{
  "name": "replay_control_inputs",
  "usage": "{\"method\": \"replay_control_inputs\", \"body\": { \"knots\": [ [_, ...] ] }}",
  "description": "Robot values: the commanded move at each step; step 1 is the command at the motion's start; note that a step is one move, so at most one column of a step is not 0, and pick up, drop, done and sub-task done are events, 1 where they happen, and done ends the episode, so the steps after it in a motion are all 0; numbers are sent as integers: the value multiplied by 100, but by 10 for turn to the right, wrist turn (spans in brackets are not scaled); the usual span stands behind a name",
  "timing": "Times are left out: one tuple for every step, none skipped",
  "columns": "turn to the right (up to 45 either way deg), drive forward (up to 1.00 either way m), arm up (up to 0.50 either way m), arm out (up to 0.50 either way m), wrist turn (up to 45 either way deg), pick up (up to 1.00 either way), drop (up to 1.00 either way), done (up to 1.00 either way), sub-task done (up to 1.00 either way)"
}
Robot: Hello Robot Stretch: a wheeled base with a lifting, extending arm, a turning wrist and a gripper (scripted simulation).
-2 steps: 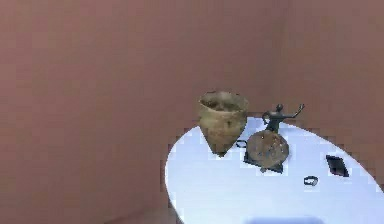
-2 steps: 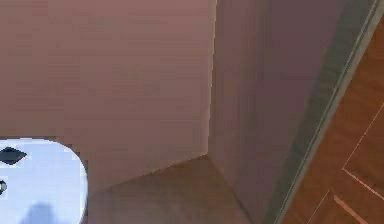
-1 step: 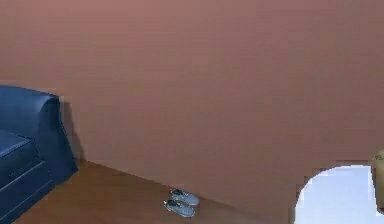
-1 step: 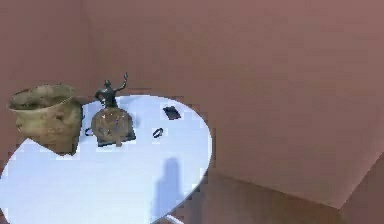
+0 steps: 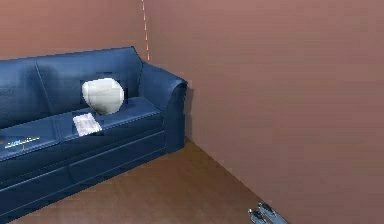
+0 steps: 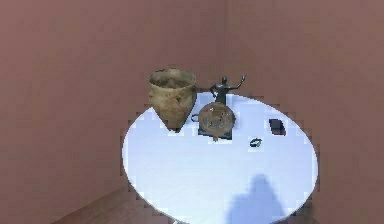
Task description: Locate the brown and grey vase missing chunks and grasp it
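Vase [image 6: 172, 95] upright at the table's [image 6: 200, 180] far-left edge, just beside a dark statuette [image 6: 218, 112]. It lies left of the arm side view's middle, so reach likely needs lining up. Gripper state and load: cannot tell.

Your robot's front is turned toward a room corner, and its forward camera looks ahead and somewhat down past the blue sofa [image 5: 80, 110] to the brown floor. Its arm side is turned squarely to the round white table [image 6: 200, 175], which lies out on that side and bears the brown vase [image 6: 172, 97] on its far part. From this you get the body's heading and no more: you cannot tell the arm's lift, its reach or the wrist's turn. A small grey shape [image 5: 266, 212] sits at the forward view's bottom edge; you cannot tell whether it is part of the robot
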Motion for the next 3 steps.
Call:
{"method": "replay_control_inputs", "body": {
  "knots": [
    [0,0,50,0,0,0,0,0,0],
    [0,0,38,0,0,0,0,0,0],
    [0,0,0,50,0,0,0,0,0]
  ]
}}
